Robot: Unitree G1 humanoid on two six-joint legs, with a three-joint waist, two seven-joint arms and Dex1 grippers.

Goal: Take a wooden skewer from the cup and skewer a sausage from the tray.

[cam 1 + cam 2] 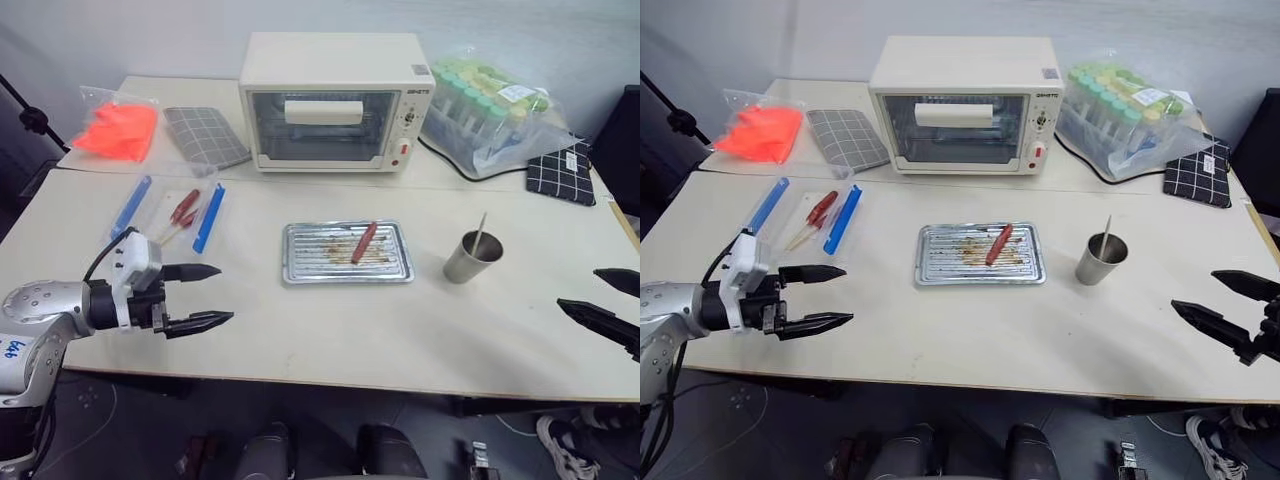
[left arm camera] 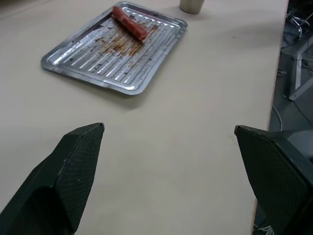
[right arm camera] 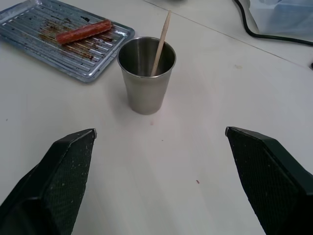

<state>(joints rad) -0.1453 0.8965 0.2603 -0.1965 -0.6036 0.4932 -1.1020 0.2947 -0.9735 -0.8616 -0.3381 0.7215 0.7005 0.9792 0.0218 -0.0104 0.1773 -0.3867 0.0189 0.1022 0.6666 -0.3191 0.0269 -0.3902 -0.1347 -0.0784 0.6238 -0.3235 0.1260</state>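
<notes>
A grey steel cup (image 1: 473,258) stands right of centre on the table, with one pale wooden skewer (image 3: 161,43) leaning inside it. The shiny ribbed tray (image 1: 300,262) lies mid-table, grease-stained, with a single dark red sausage (image 1: 364,241) on it. My left gripper (image 1: 207,296) hovers open over the table's front left, well left of the tray, empty. At the front right edge my right gripper (image 1: 1226,301) is open too, a short way right of the cup, nothing between its fingers.
A white toaster oven (image 1: 335,100) stands at the back centre. A bag of green-capped tubes (image 1: 490,105) and a checked mat (image 1: 561,172) lie back right. Sausages on sticks (image 1: 182,212) between blue strips (image 1: 130,206) lie left; an orange bag (image 1: 117,130) and grey mat (image 1: 204,135) behind.
</notes>
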